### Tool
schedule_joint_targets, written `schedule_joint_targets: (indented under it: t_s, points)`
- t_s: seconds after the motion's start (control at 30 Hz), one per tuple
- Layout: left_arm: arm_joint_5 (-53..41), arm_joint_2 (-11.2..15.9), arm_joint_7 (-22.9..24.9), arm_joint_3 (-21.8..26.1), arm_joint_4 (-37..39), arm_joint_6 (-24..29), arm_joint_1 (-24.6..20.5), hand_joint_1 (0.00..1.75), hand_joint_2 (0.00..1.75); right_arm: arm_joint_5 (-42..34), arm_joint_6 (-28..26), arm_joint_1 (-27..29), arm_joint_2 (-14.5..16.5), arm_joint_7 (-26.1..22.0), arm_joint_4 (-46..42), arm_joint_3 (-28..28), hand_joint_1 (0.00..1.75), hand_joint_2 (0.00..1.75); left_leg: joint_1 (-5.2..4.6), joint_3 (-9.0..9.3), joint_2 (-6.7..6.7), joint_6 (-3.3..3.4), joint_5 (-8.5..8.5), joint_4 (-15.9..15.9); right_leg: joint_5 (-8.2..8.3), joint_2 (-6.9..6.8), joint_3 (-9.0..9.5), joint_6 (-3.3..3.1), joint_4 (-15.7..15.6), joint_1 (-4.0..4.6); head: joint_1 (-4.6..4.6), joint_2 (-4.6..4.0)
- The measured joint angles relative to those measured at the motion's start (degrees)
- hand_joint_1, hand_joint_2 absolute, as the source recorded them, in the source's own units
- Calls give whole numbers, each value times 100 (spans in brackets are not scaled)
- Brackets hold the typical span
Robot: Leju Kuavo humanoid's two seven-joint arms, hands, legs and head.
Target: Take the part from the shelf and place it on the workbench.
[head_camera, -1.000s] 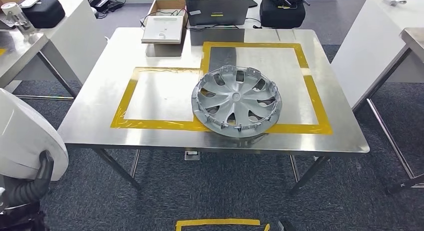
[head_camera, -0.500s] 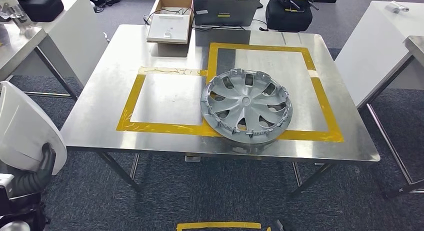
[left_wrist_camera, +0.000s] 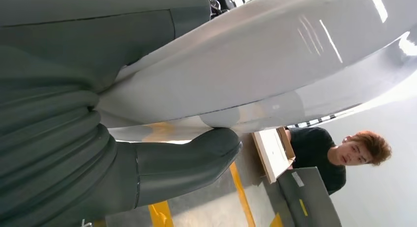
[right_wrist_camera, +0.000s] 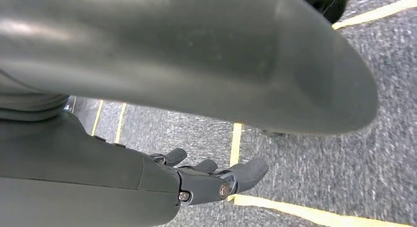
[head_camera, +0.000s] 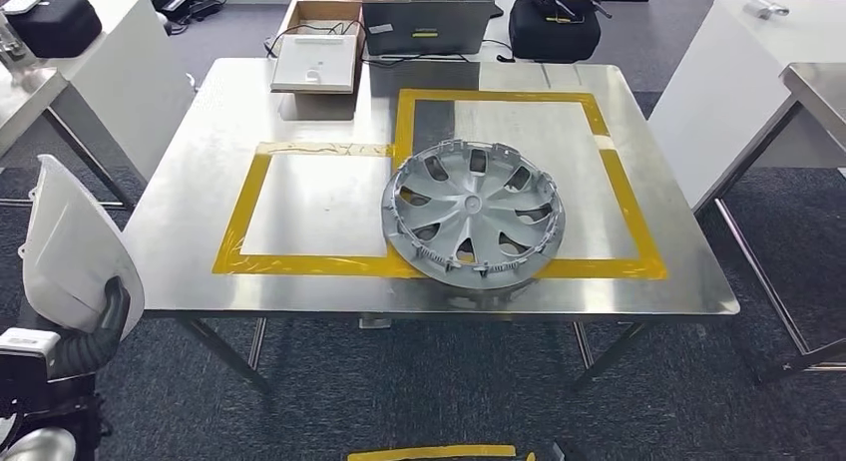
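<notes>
Steel workbench (head_camera: pixel 200 172) — grey carpet (head_camera: pixel 449 381)

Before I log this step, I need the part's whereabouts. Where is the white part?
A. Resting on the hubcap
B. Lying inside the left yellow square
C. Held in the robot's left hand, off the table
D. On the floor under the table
C: the left hand grips the white part beside the workbench, its fingers pressed against the part's underside.

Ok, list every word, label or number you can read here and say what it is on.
None can be read.
Laptop: small pale sticker on its lid, too small to read.
White box: a faint mark, too blurred to read.
Hubcap: no lettering visible.
</notes>
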Motion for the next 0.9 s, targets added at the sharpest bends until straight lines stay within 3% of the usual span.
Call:
schedule_joint_targets:
  t_s: [0.03, 0.1, 0.17, 0.2, 0.23, 0.3, 0.37, 0.4, 0.43, 0.47, 0.5, 0.57, 0.6, 0.67, 0.7, 0.77, 0.83, 0.87, 0.9]
  points:
    - [-81, 7, 6, -8, 31, 26, -23, 175, 175, 21, 19, -8, 5, 4, 0, -3, 0, 0, 2, 16, 31, -53, -31, 22, 142, -83, 105, -11, -286, -2, 8, 0]
    - [-187, 24, 8, -18, 117, 59, -93, 175, 175, 55, 56, -19, 15, 14, -1, -3, 0, 0, -16, 49, 94, -152, -58, 22, 192, -134, 145, -88, -473, 20, 21, 0]
    - [-218, 30, 3, -24, 195, 68, -153, 175, 175, 67, 66, -20, 15, 20, -1, -5, 0, 0, 3, 88, 145, -238, -61, -16, 210, -19, 139, -194, -487, 21, 18, 0]
    - [-227, 33, 1, -28, 226, 72, -171, 175, 175, 70, 66, -18, 15, 24, -1, -6, 0, 0, 18, 85, 91, -273, -107, 24, 222, 35, 151, -241, -497, 15, 14, 0]
    - [-235, 41, -2, -33, 252, 75, -183, 175, 175, 73, 66, -19, 15, 28, -2, -7, 0, 0, 28, 28, -6, -297, -208, 171, 234, 94, 167, -284, -506, 9, 10, 0]
    - [-246, 63, -7, -40, 308, 87, -194, 175, 175, 76, 66, -28, 15, 37, -2, -8, 0, 0, 24, -270, -238, -305, -546, 818, 239, 210, 183, -345, -514, 16, -7, 0]
    - [-284, 77, -3, -42, 381, 117, -200, 175, 175, 85, 69, -29, 15, 43, -2, -8, 0, 0, 2, -644, -314, -282, -777, 1515, 229, 346, 189, -376, -510, 48, -16, 0]
    - [-340, 84, -3, -43, 448, 151, -229, 175, 175, 101, 73, -25, 15, 41, -2, -9, 0, 0, -10, -730, -328, -256, -737, 1622, 222, 422, 200, -387, -509, 68, -16, 0]
    - [-424, 96, -12, -44, 549, 205, -289, 175, 175, 124, 81, -22, 14, 31, -2, -9, 0, 0, -23, -709, -348, -219, -585, 1503, 217, 501, 215, -395, -508, 88, -16, 0]
    - [-543, 120, -43, -46, 698, 290, -394, 175, 175, 157, 98, -23, 14, 11, -2, -9, 0, 0, -37, -586, -403, -170, -347, 1171, 211, 577, 235, -400, -508, 108, -16, 0]
    - [-680, 155, -101, -49, 891, 398, -544, 175, 175, 196, 124, -25, 15, -11, -2, -9, 0, 0, -47, -423, -542, -109, -126, 759, 205, 643, 247, -404, -508, 114, -13, 0]
    - [-1006, 243, -271, -61, 1380, 666, -911, 175, 175, 272, 180, -54, 10, -49, -2, -8, 0, 0, -59, -167, -815, -31, 110, 140, 208, 768, 216, -374, -502, 103, 0, 0]
    - [-1190, 278, -358, -82, 1652, 812, -1103, 175, 175, 307, 204, -65, 4, -56, -3, -7, 0, 0, -69, -122, -888, -18, 117, 27, 217, 832, 184, -339, -507, 74, -1, 0]
    - [-1592, 308, -490, -178, 2220, 1130, -1496, 175, 175, 365, 232, -71, -23, -48, -5, -6, 0, 0, -75, -79, -791, -26, 126, -56, 241, 956, 143, -247, -538, 38, -14, 0]
    - [-1804, 297, -525, -258, 2502, 1306, -1689, 175, 175, 388, 242, -66, -31, -39, -5, -6, 0, 0, -61, -46, -728, -18, 140, -107, 233, 916, 135, -210, -527, 50, -9, 0]
    - [-2254, 259, -507, -459, 3061, 1712, -2069, 175, 175, 427, 259, -86, -51, -13, -7, -6, 0, 0, -21, 28, -573, 17, 164, -203, 77, 620, -18, -146, -231, 88, 35, 0]
    - [-2714, 222, -400, -696, 3632, 2081, -2421, 175, 175, 474, 277, -126, -61, 16, -7, -5, 0, 0, -27, 53, -409, 53, 148, -206, -219, 306, -421, -88, 478, 81, 74, 0]
    - [-2907, 207, -317, -816, 3929, 2197, -2590, 175, 175, 498, 281, -137, -70, 28, -7, -4, 0, 0, -30, 53, -338, 55, 132, -192, -313, 246, -625, -62, 809, 69, 78, 0]
    - [-3055, 193, -221, -926, 4223, 2259, -2756, 175, 175, 520, 285, -136, -80, 31, -7, -4, 0, 0, -32, 53, -278, 52, 114, -175, -308, 223, -745, -42, 972, 56, 79, 0]
